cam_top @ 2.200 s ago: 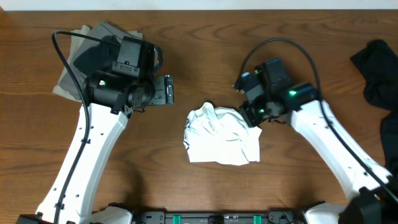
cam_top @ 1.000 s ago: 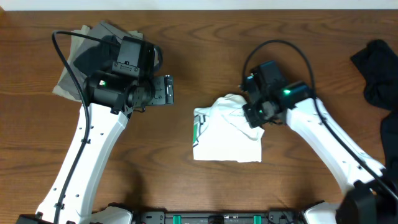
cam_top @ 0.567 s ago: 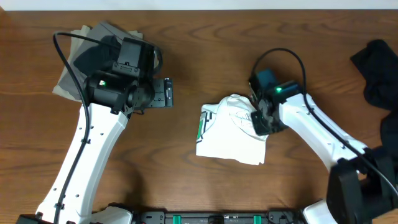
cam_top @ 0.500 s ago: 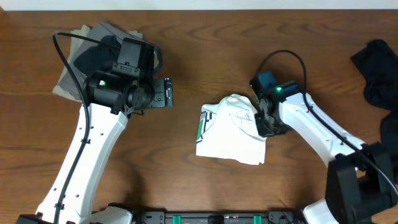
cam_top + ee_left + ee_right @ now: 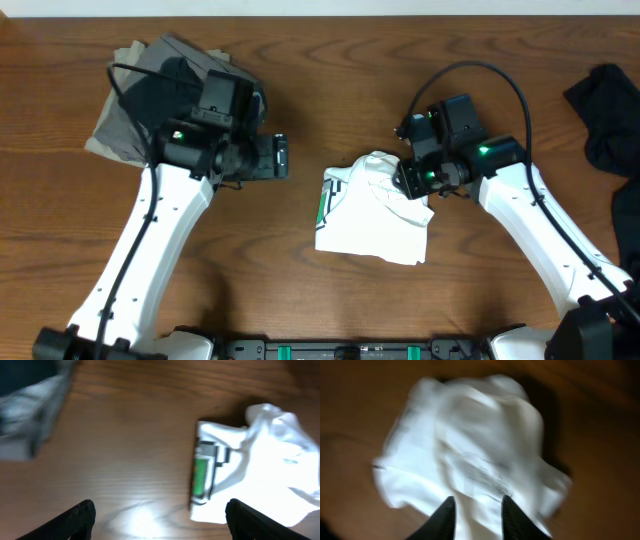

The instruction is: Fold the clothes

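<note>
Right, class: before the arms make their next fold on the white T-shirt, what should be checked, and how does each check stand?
1. The left gripper is open and empty: ok.
2. The right gripper is clear of the white T-shirt: ok.
3. The T-shirt lies flat: not ok, its top is bunched.
4. The grey clothes lie apart from it: ok.
5. The black garment lies apart from it: ok.

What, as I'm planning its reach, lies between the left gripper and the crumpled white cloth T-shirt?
Only bare brown wooden tabletop, clearest in the overhead view.
</note>
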Controlling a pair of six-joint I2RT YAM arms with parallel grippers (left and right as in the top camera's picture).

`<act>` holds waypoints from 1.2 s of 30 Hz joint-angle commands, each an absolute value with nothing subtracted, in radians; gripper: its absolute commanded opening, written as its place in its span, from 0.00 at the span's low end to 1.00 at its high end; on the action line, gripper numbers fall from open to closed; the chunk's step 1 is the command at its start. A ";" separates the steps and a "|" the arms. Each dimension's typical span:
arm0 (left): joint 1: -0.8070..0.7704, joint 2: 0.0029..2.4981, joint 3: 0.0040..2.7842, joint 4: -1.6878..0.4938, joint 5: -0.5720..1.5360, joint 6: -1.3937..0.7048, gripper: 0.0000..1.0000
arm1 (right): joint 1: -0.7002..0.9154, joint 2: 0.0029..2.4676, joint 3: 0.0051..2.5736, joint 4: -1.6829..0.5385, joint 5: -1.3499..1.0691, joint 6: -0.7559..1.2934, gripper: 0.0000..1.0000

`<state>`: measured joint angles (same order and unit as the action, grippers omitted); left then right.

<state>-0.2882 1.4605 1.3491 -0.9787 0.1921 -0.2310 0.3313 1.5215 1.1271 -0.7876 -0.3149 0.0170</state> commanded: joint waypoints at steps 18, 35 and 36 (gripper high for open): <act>-0.287 1.542 1.330 -0.935 0.324 -0.222 0.85 | 0.392 1.645 1.131 -0.820 -0.475 -0.088 0.01; -0.287 1.542 1.330 -0.902 0.325 -0.222 0.85 | 0.336 1.530 1.078 -0.966 -0.164 0.079 0.24; -0.287 1.543 1.330 -0.903 0.325 -0.222 0.85 | 0.324 1.523 1.078 -0.945 -0.170 0.088 0.28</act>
<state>-0.2890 1.5486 1.3319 -0.9005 0.3157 -0.2314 0.3580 1.5368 1.0721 -0.9688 -0.1970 0.0338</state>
